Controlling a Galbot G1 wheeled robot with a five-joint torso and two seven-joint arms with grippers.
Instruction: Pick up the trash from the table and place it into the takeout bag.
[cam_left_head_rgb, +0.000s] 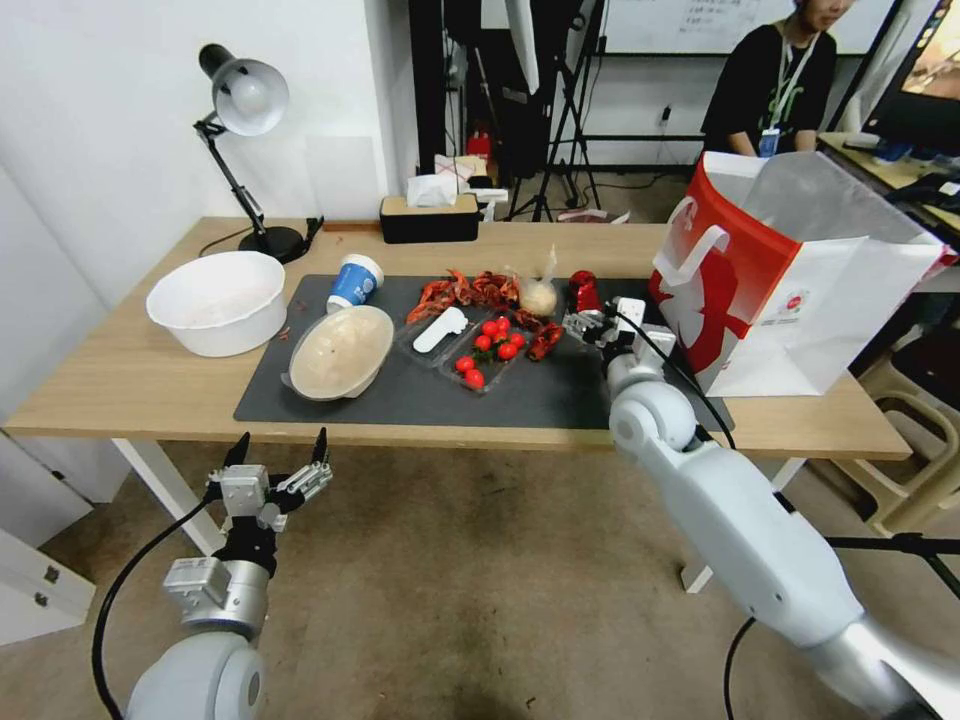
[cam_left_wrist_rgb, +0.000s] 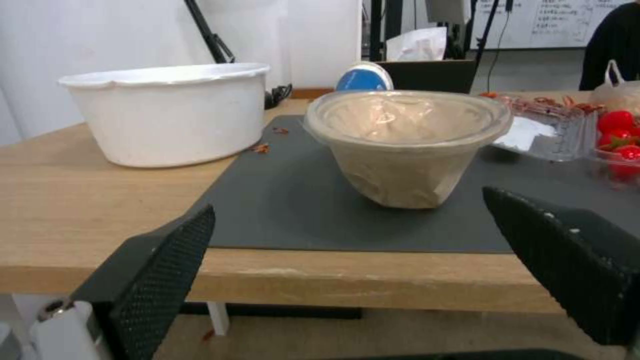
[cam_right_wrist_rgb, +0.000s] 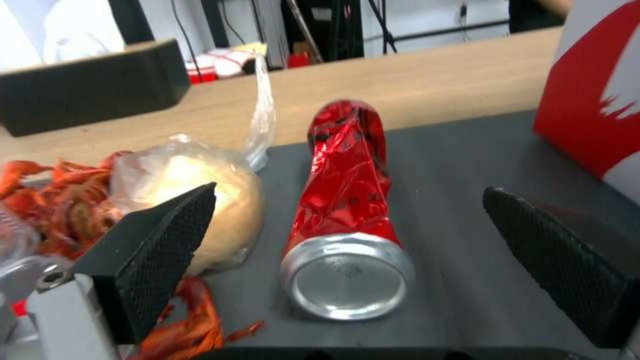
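On the table, a dark mat carries the trash. A crushed red can lies on its side, base toward my right gripper. In the right wrist view the can lies between the open fingers of that gripper, untouched. A clear bag with a beige ball rests beside it. The beige lidded bowl and a blue-and-white paper cup are on the mat's left. My left gripper is held open in front of the table's front edge, facing the bowl. The red-and-white takeout bag stands open at the right.
A large white basin sits at the left, with a desk lamp and a black tissue box behind it. Red crayfish shells and a clear tray of tomatoes lie mid-mat. A beige stool stands at the right.
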